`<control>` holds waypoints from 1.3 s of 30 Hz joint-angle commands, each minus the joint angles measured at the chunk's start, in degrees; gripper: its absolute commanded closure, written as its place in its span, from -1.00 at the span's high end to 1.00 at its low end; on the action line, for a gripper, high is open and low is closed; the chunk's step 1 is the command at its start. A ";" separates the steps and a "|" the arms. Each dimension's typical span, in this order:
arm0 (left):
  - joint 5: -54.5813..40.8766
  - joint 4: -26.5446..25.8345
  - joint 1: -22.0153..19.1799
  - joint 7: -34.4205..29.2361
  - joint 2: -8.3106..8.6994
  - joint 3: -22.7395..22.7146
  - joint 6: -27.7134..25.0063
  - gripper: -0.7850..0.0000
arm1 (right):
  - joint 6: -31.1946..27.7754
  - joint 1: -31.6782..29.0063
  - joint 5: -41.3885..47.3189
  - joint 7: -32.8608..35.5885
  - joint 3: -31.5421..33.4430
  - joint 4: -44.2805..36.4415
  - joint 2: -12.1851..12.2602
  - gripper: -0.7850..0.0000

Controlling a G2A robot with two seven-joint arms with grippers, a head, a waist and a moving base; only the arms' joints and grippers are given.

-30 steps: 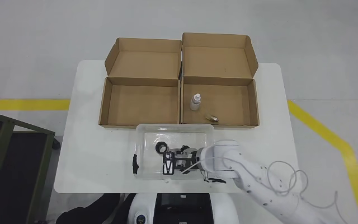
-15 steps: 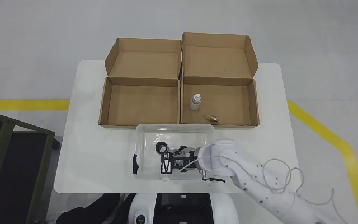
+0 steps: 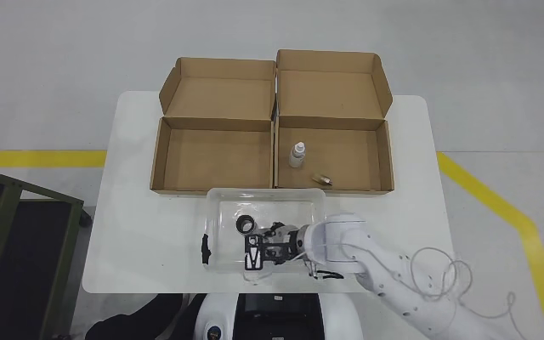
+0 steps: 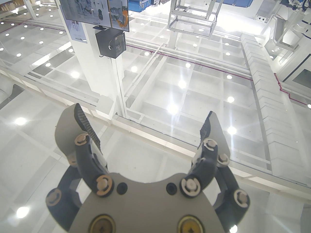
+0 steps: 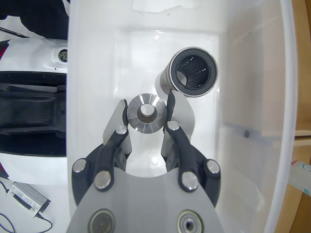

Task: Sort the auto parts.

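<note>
R gripper (image 5: 146,109) down in clear bin (image 5: 283,49), fingers clamped on metal ring (image 5: 145,125). Linear bearing (image 5: 192,73) lies just beside it in bin. L gripper (image 4: 143,112) fingers spread wide, aimed at ceiling (image 4: 184,73).
</note>
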 commanded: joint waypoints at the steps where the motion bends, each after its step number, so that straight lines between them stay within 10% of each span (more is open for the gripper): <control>1: 0.00 0.00 0.00 0.00 0.00 0.00 0.00 1.00 | -0.30 -0.68 0.48 -0.15 1.19 -1.71 0.37 -1.00; 39: 0.00 0.00 0.00 0.00 0.00 0.00 0.00 1.00 | 1.99 -5.25 11.92 -19.40 24.62 -15.07 3.43 -1.00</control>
